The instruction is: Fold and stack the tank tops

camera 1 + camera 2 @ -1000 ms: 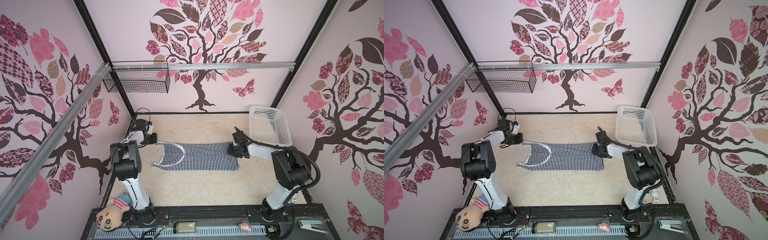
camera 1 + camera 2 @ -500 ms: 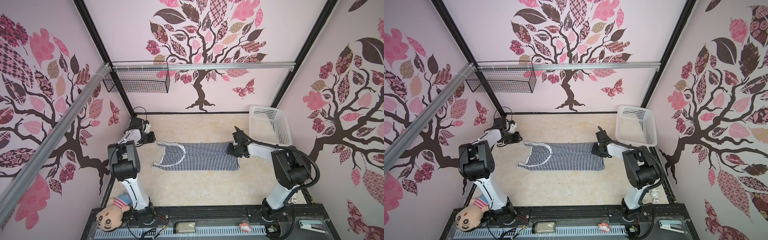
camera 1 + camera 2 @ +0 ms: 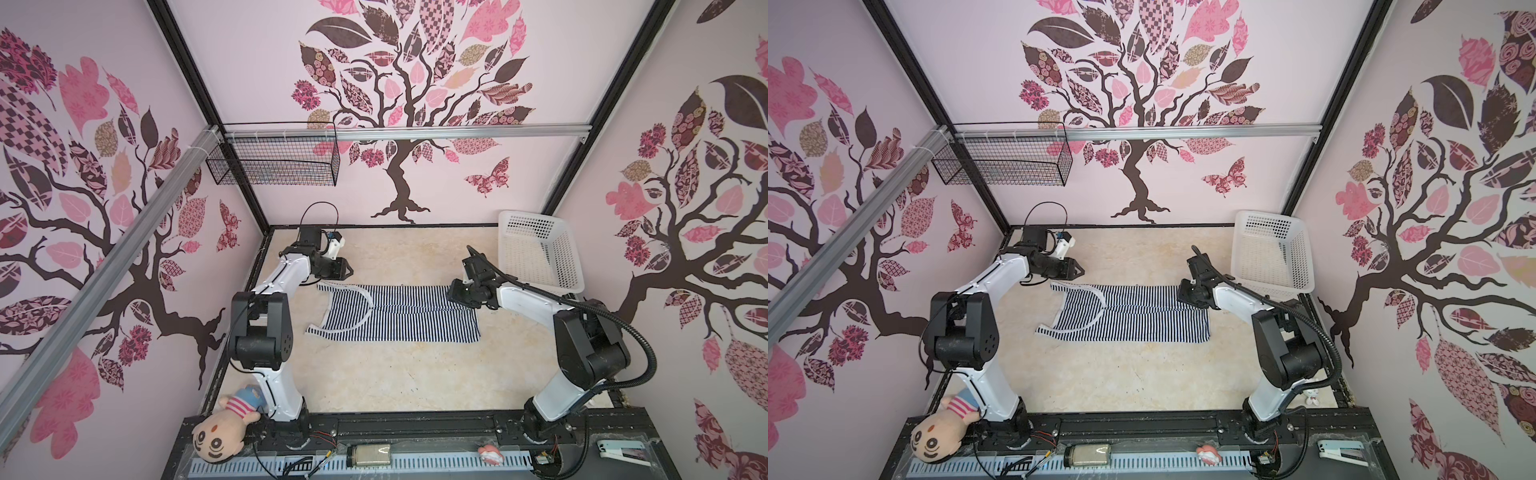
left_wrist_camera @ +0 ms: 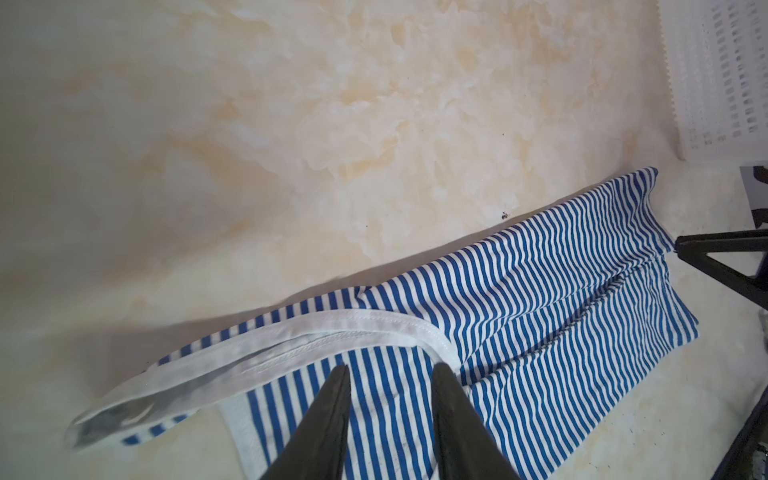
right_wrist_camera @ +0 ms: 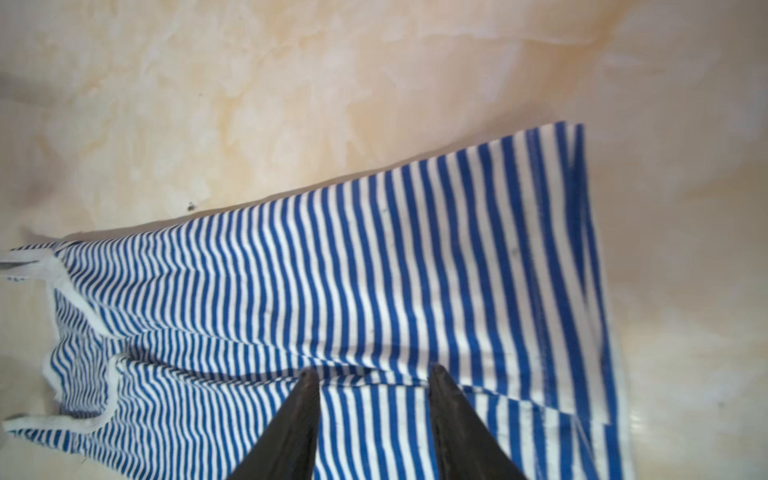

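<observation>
**Striped tank top laid out flat mid-table, both claws spread, nothing pinched**

Over on the left, the left claw [image 3: 347,271] is seen just beside the far strap, jaws apart and empty; stripes and white edging can be spotted through the gap in its wrist view. The tank top [image 3: 399,313] is stretched across the middle of the table [image 3: 395,374], straps to the left and hem to the right, with a fold line down its length. The right claw [image 3: 452,292] is parked at the far hem corner, also spread, gripping nothing. A white basket [image 3: 573,270] is tucked into the far right corner.

Left fingers [image 4: 324,432], right fingers [image 5: 291,428] apart
</observation>
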Tool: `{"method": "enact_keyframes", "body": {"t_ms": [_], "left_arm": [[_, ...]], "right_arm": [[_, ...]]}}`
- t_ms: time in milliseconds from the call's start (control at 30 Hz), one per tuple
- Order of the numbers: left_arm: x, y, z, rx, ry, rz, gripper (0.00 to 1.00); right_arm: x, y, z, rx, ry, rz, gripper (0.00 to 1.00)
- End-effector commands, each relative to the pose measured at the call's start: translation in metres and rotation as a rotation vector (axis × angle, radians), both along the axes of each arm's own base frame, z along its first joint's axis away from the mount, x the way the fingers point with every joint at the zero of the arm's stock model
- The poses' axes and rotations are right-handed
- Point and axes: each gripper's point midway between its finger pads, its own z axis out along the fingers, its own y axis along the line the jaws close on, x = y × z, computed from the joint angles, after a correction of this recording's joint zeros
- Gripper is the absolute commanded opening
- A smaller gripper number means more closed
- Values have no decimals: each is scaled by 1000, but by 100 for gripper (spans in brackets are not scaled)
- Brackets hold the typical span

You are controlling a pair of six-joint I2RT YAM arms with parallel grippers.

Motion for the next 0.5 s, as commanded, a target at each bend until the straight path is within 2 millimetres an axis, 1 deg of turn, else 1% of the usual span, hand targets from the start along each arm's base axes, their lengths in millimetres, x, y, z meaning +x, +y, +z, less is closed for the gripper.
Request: {"method": "enact_keyframes", "body": {"t_ms": [0,100,167,200,300,367,467], "left_arm": [[-5,-12,-19,-36,94,-32,37],[-8,-28,-24,-69,114,-66,37],[-14,-42,-29,-59,121,-106,38],[-17,-49,-32,-44,122,-128,38],[-27,-60,-45,23,131,-170,38],[-34,-62,-54,70,141,-190,38],[-45,-56,-68,160,161,-215,38]], "right_arm": [[2,22,6,31,3,35,46],[1,39,1,38,9,67,46],[0,52,-5,51,20,92,46],[0,56,-10,50,30,97,46],[0,61,-23,38,56,106,46],[-1,61,-30,31,68,107,46],[-2,55,-38,-4,78,97,47]]}}
